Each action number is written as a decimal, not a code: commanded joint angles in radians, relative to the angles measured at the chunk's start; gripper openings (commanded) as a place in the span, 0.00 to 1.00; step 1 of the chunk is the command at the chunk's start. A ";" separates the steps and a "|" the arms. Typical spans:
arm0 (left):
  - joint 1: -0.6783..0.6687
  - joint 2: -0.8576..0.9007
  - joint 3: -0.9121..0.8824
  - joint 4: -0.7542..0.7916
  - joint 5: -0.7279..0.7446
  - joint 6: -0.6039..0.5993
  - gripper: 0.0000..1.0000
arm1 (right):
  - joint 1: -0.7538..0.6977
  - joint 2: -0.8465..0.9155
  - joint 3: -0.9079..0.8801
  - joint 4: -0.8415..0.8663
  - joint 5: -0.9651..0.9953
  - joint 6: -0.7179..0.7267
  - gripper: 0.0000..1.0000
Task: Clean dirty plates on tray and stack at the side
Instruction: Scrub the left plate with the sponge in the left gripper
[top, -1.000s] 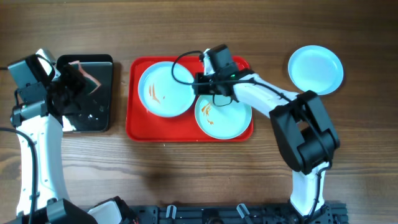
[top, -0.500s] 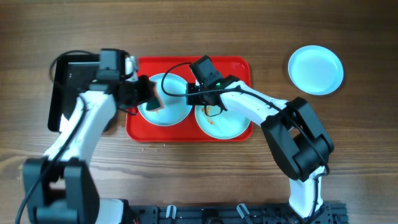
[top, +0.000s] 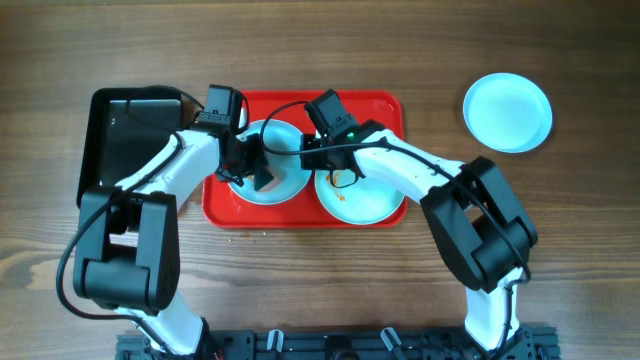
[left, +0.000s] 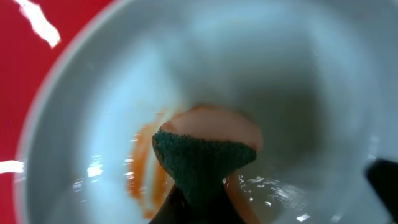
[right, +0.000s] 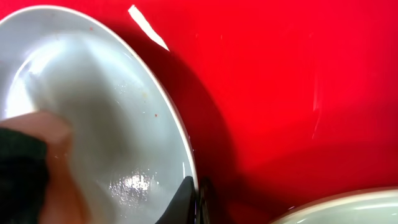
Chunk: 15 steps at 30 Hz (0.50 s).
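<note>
- Left jaws are clenching a green-faced sponge (left: 208, 155), pressing it onto the smeared pale-blue plate (left: 298, 81).
- Right jaws are pinching that plate's rim on the red tray (top: 385, 110).

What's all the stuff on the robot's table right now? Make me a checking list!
Surface: wooden table.
Job's things: red tray holds two plates. The left plate has orange smears, the right plate has one. A third plate is on the table, far right, and looks clean.
Clutter: black tray, far left.
Claws: left claw shut on a sponge, pressing it into the left plate. Right claw pinches that plate's rim.
Cables: black cable loops over the red tray.
Surroundings: nothing seen.
</note>
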 joint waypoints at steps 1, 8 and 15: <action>0.006 0.015 -0.004 -0.041 -0.365 0.006 0.04 | -0.006 -0.011 0.002 -0.022 0.074 0.010 0.04; 0.004 -0.007 0.041 0.035 -0.422 0.028 0.04 | -0.006 -0.011 0.002 -0.022 0.074 0.010 0.04; 0.003 -0.072 0.078 0.069 0.089 0.027 0.04 | -0.006 -0.011 0.002 -0.020 0.074 0.010 0.04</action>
